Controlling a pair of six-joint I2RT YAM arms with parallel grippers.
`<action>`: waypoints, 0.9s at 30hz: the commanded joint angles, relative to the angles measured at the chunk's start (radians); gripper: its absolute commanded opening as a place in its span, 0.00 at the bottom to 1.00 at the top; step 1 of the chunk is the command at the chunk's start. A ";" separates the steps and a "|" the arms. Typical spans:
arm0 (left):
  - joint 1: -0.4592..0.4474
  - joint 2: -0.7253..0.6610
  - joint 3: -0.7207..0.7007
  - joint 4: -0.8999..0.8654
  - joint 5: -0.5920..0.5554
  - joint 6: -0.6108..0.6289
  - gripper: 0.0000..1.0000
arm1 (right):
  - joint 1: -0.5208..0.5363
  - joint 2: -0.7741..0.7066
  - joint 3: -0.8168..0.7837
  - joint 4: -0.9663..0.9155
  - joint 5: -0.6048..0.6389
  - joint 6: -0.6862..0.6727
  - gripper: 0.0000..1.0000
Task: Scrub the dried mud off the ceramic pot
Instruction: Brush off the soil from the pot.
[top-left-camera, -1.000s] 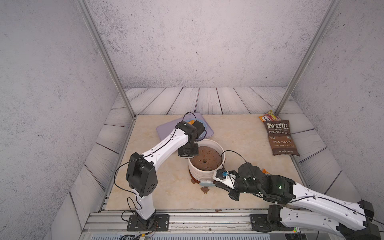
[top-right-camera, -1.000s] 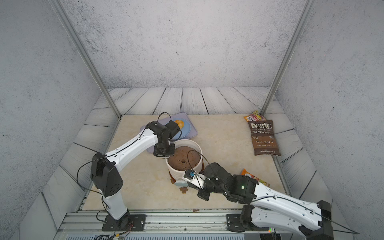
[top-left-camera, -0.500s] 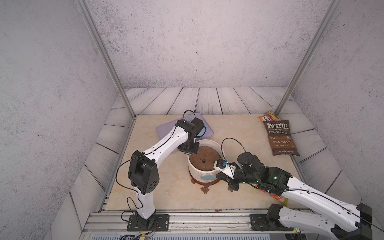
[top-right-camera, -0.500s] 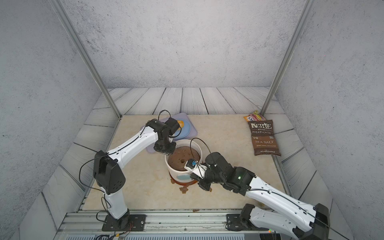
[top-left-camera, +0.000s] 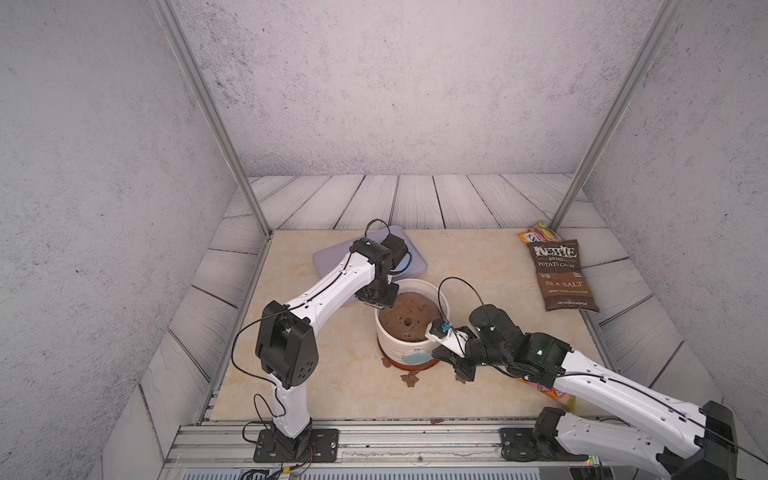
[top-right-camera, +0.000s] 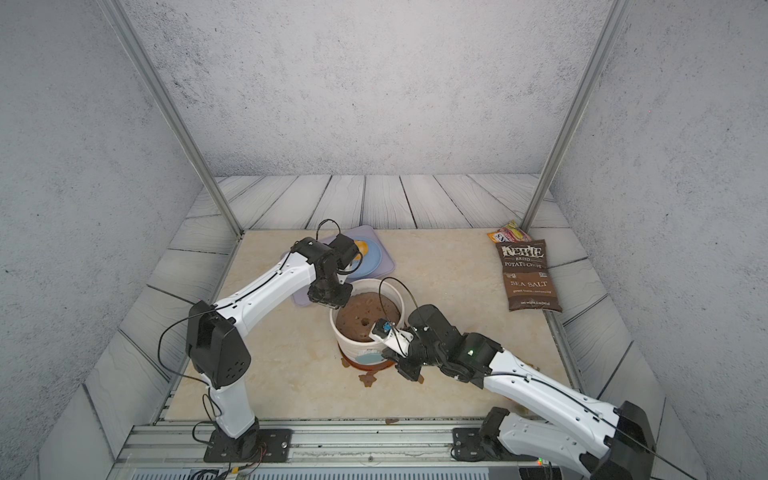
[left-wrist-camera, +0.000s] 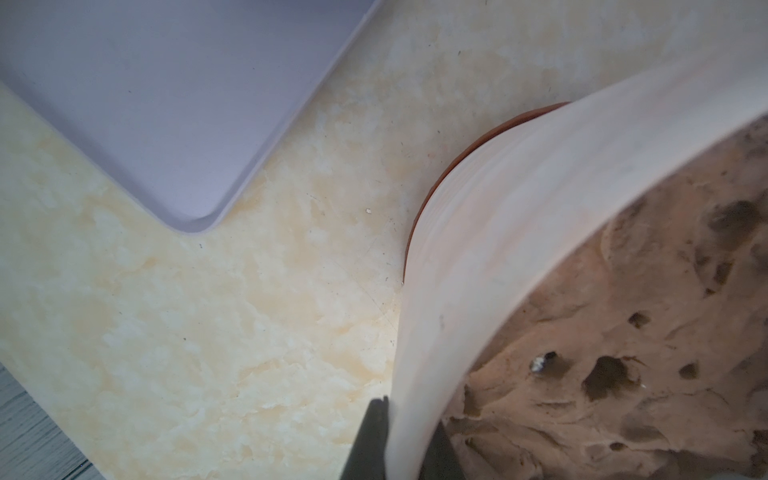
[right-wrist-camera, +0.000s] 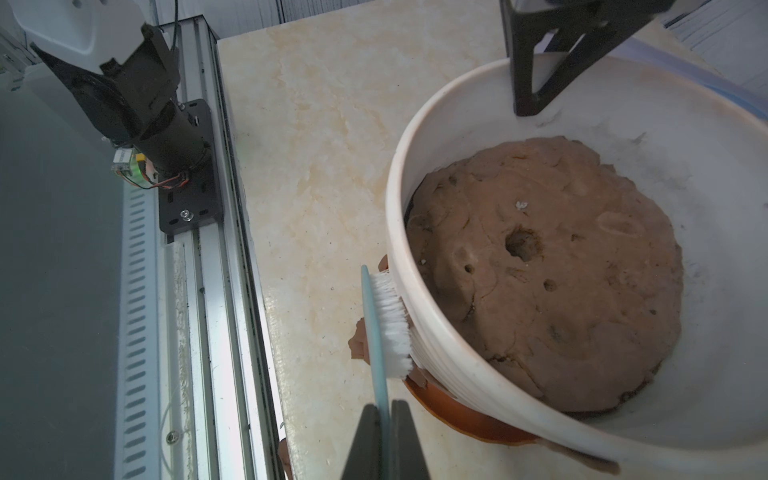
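On the left of the cream marble-look tabletop (top-left-camera: 324, 386), I've got the left gripper (top-left-camera: 376, 301) clamped on the far-left rim of the cream-white ribbed ceramic pot (top-left-camera: 395, 343). The left wrist view shows one black finger (left-wrist-camera: 372, 440) outside the wall and its partner inside, next to the brown soil mound (left-wrist-camera: 623, 374). Behind that arm lies the lilac rectangular tray (top-left-camera: 332, 266).

The pot stands upright mid-table on its rust-brown round saucer (top-left-camera: 415, 367), and the soil in it has a hole in the middle.

Moving right, the right gripper (right-wrist-camera: 390, 415) has its jaws pinched tight on the thin handle of the teal-backed brush with white bristles (right-wrist-camera: 390, 328). The bristles are pressed flat against the pot's ribbed outer wall, on the side facing the rail. Dried mud flakes (top-left-camera: 409, 379) lie on the table just in front of the saucer, and I can see another brown patch (right-wrist-camera: 358, 338) behind the brush back.

Far right, the brown Kettle potato chip bag (top-left-camera: 561, 276) lies flat, well apart from the action.

A second ago the brush head was nearer the rail. Now it's on the wall, and the right gripper has come down a little. The left grip has turned a little, and the pot sits almost where it was.
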 joint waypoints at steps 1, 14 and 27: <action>-0.001 0.016 -0.027 -0.031 -0.028 0.104 0.00 | -0.014 -0.002 -0.042 -0.014 0.005 0.012 0.00; 0.011 0.016 -0.018 -0.035 -0.030 0.126 0.00 | 0.095 -0.098 -0.015 -0.005 -0.060 0.063 0.00; 0.011 0.008 -0.042 -0.031 0.006 0.144 0.00 | 0.034 0.000 0.091 0.030 0.048 -0.008 0.00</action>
